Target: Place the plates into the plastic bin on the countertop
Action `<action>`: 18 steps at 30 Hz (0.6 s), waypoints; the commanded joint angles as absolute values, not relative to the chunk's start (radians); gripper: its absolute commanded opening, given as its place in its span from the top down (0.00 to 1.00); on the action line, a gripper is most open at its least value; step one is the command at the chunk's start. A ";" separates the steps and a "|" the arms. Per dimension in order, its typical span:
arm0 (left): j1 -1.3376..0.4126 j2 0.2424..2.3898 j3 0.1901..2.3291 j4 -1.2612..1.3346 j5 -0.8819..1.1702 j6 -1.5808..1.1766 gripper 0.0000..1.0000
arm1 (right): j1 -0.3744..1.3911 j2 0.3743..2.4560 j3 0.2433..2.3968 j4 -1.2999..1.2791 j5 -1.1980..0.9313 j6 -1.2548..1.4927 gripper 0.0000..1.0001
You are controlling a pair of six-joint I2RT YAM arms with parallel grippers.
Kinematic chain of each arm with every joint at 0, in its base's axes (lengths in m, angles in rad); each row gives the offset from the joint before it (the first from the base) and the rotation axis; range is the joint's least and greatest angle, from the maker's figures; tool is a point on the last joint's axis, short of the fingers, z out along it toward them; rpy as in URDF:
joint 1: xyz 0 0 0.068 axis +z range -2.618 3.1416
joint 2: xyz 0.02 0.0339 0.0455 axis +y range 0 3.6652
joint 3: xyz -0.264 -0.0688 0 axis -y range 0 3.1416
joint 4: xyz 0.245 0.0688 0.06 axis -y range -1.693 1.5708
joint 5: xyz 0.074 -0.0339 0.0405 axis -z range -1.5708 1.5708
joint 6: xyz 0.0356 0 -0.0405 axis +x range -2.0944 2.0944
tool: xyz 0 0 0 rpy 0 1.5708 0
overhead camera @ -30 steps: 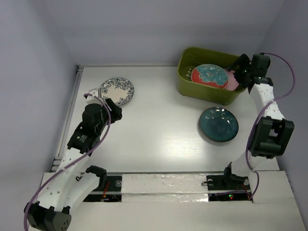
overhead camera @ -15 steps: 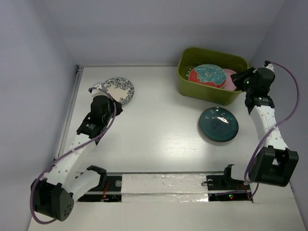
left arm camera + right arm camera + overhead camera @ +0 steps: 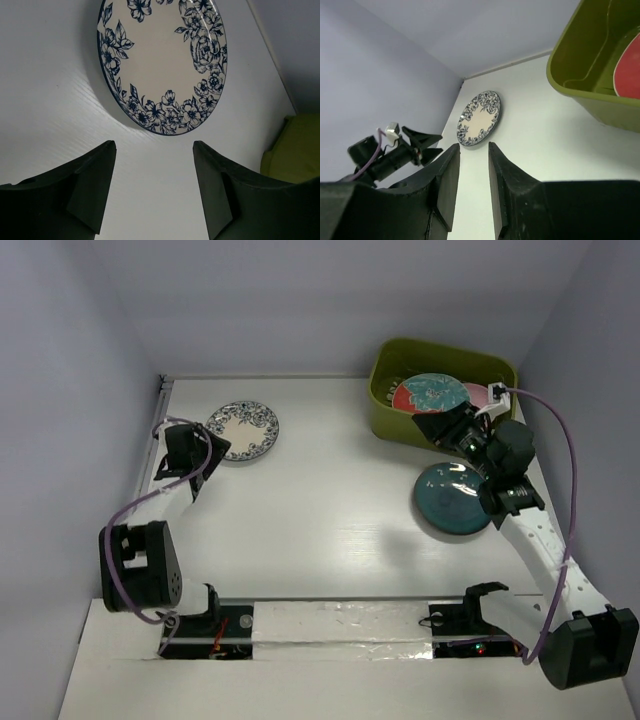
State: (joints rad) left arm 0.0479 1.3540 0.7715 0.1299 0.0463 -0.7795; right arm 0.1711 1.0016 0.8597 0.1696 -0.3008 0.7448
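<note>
We record the left gripper (image 3: 154, 147) wide and empty, beside the white floral plate (image 3: 160, 60). We find the right gripper (image 3: 474, 146) narrow, holding nothing, near the plastic bin (image 3: 397, 423).

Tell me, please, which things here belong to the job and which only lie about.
Job: white floral plate and dark teal plate, both on the countertop; red-and-teal plate and pink plate inside the green bin.
Not the job: silvery tape strip at the near edge; purple cables on the arms.
</note>
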 commanded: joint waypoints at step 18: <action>0.216 1.825 0.825 0.561 0.420 -0.945 0.46 | 0.242 1.009 0.755 0.301 -0.410 0.712 0.65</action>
State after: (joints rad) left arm 0.2142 1.8015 0.7895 0.5007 0.4126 -0.9283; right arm 0.2260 1.0180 0.7536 0.2199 -0.3912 0.7300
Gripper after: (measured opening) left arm 0.544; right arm 0.352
